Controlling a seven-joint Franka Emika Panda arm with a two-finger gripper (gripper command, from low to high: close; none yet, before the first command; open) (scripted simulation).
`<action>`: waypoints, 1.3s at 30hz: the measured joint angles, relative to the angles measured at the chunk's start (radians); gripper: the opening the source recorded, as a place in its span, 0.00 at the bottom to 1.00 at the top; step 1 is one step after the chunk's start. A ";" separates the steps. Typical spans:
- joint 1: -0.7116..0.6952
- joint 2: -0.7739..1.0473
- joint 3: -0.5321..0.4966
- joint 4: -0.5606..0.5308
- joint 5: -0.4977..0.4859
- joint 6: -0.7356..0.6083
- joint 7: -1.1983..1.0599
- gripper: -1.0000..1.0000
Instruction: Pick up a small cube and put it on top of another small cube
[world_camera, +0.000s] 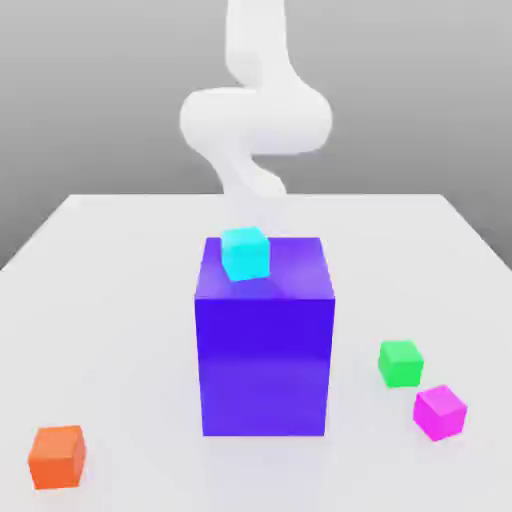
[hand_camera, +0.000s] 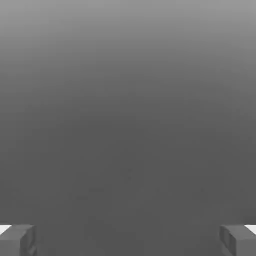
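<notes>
arm (world_camera: 255, 115): being rendered in plain white, with smooth, rounded, bulging links
arm surface: being shown soft-edged and matte; no cables, screws or markings can be made out
fingertips (hand_camera: 17, 240): being shown as grey blocky pads with white upper corners

I counted four small cubes: one cyan cube (world_camera: 245, 253) on top of the block, and one green cube (world_camera: 400, 362), one magenta cube (world_camera: 440, 411) and one orange cube (world_camera: 57, 457) on the table (world_camera: 100, 300). I counted one large blue-purple block (world_camera: 265, 345). I also counted one white arm (world_camera: 255, 120) and two grey fingertips (hand_camera: 17, 240).
</notes>
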 joint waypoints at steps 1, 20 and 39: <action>0.015 0.041 0.009 -0.011 -0.023 0.017 -0.036 0.50; 0.282 0.729 0.138 -0.215 -0.174 0.338 -0.843 0.50; 0.375 1.094 0.125 -0.230 -0.219 0.589 -1.056 0.00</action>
